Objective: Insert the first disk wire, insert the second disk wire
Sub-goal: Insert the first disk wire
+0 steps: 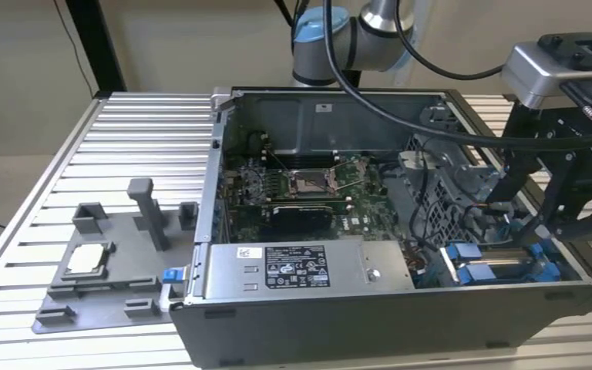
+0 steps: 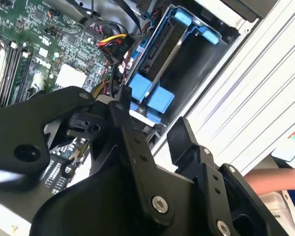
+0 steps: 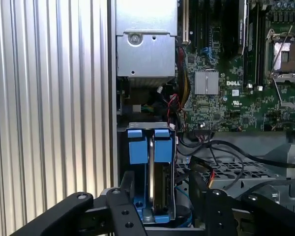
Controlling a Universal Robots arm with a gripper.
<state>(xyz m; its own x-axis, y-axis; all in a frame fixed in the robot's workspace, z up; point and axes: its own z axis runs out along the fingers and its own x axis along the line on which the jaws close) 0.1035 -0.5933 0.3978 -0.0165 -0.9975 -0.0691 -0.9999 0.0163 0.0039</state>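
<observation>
Slatted table (image 1: 132, 131) bearing open case (image 1: 378, 331), lid off, interior exposed. Arm (image 1: 378, 23) based behind case, arching over rear wall toward the exterior view's right, wrist pointing down over the drive corner. Grey fixture (image 1: 111, 270) flat on table at the exterior view's left, well apart from arm.

Inside case: power supply (image 1: 307, 266) along near wall, board (image 1: 307, 185) flat on floor behind it.

Gripper (image 1: 529, 220) hanging just inside case wall, directly over blue caddies (image 1: 476, 270). Spread wide in both wrist views (image 3: 161, 179) (image 2: 150, 115), fingers (image 3: 124, 196) standing either side of caddies (image 3: 147, 147) (image 2: 152, 96), nothing held between them.

Caddies seated side by side in bay, just beside power supply.

Disk wire plug (image 3: 199, 169) (image 2: 117, 44), black with red and yellow leads, lying just beside caddies on board side, near one finger, not gripped. Seated or free: cannot tell.
</observation>
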